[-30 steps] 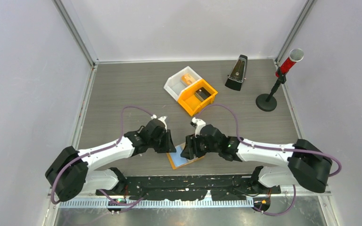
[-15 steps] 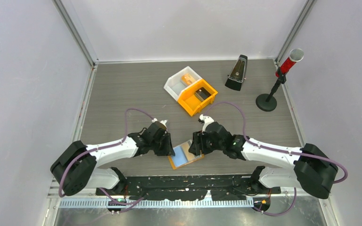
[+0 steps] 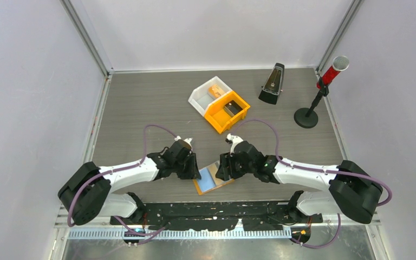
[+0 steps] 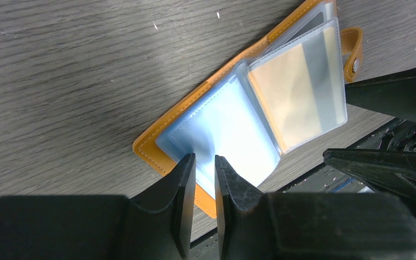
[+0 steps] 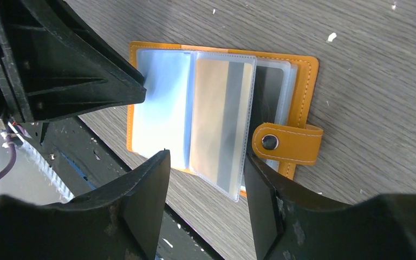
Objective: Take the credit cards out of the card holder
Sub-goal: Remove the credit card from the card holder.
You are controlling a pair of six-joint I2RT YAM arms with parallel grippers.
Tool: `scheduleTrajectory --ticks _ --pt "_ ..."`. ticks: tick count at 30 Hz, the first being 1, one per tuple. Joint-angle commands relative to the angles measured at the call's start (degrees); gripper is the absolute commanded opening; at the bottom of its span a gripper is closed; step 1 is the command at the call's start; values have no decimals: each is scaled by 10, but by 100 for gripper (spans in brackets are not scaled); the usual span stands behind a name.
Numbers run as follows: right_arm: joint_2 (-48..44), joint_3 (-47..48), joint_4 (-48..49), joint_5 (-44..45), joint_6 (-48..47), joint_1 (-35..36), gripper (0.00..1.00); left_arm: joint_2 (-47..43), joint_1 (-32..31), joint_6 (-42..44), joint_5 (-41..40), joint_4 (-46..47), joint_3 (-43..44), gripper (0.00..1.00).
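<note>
An orange card holder [image 5: 303,70] lies open and flat on the grey table [image 3: 141,108], at its near edge between the 2 arms. Its snap tab [image 5: 287,143] sticks out to 1 side. A clear sleeve [image 5: 249,179] stands raised off the stack, holding a tan credit card [image 5: 216,108] with a grey stripe. A black card [image 5: 273,89] shows in the sleeve beneath. Both cards sit in their sleeves.

The right gripper [image 5: 206,157] is partly open, 1 finger on each side of the raised sleeve's free edge. The left gripper [image 4: 205,158] is nearly closed, with a thin gap, over the pale blue sleeve [image 4: 227,130]. Whether it pinches that sleeve cannot be told.

The step in hand looks like steadying the holder and reaching for the tan card. Next, the right jaws would need to close on the card alone, not the plastic, then slide it out. Both arms reach low and inward, wrists tipped down toward the holder.
</note>
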Motion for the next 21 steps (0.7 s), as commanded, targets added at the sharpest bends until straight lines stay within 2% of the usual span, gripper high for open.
scheduleTrajectory --ticks 1,9,21 --pt "-9 -4 41 -19 7 -2 59 -3 -3 12 -13 13 -6 22" --pt "-6 -8 81 -67 30 -1 59 -15 -3 13 -8 6 2 22" --pt "16 11 111 -73 53 34 58 -54 -3 15 -21 -52 33 24"
